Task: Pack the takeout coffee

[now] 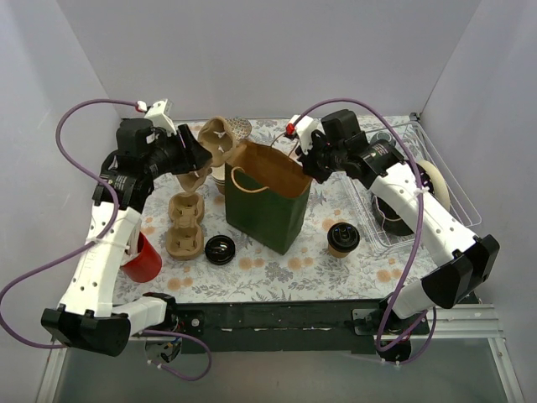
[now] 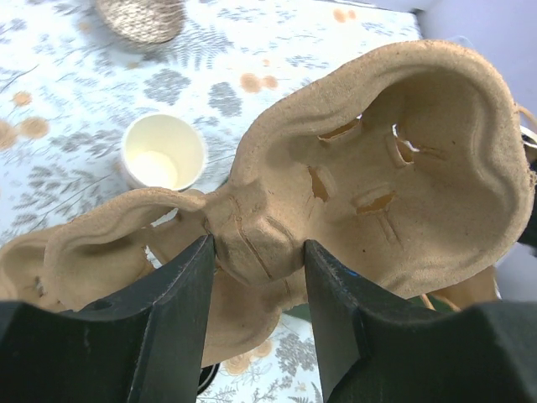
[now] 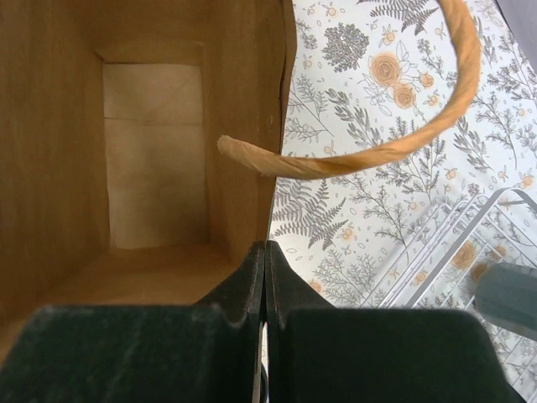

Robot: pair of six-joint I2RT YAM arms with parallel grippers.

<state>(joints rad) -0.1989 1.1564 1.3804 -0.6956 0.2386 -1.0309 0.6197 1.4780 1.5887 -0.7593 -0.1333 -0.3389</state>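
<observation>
From above, the takeout coffee (image 1: 342, 238) stands on the table (image 1: 277, 277) right of the green bag (image 1: 268, 197). Left wrist: the left pincer (image 2: 256, 269) clamps a pulp cup carrier (image 2: 377, 176). Right wrist: the right pincer (image 3: 265, 277) pinches the bag's rim (image 3: 281, 151).

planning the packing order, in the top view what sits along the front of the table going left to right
red cup → pulp cup carrier → spare black lid → green paper bag → takeout coffee

Matt pulp-fibre carrier (image 2: 377, 176), kraft-paper bag (image 1: 270, 195), glossy plastic lid (image 1: 220, 249).
</observation>
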